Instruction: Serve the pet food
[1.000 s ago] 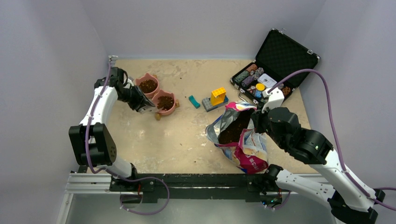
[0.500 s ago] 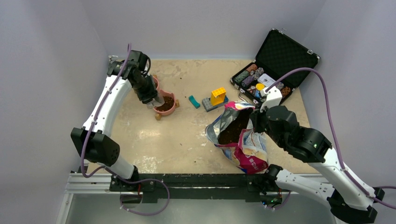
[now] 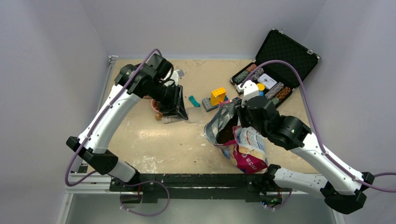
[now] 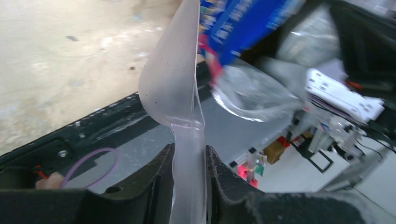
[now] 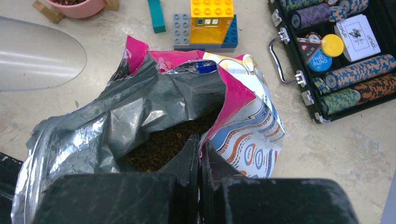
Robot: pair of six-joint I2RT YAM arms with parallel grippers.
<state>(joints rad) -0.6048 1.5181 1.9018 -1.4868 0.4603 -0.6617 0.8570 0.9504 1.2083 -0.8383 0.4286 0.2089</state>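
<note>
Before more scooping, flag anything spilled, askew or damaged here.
The pet food bag lies slumped on its side, its mouth torn ragged and held open by the right claw pinching the rim. The kibble sits inside; no clear spill shows. The scoop in the left claw is empty.

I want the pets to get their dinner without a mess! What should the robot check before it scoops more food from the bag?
1. The scoop is in the left gripper: ok, its handle sits between the jaws.
2. The scoop is empty: ok, no food shows in it.
3. The bag is held open: ok, the right gripper is shut on its rim.
4. There is pet food in the bag: ok, brown pellets show inside.
5. The toy bricks are out of the way: ok, they sit beyond the bag.
6. There is room in the pink bowl: cannot tell, it is mostly hidden.
</note>
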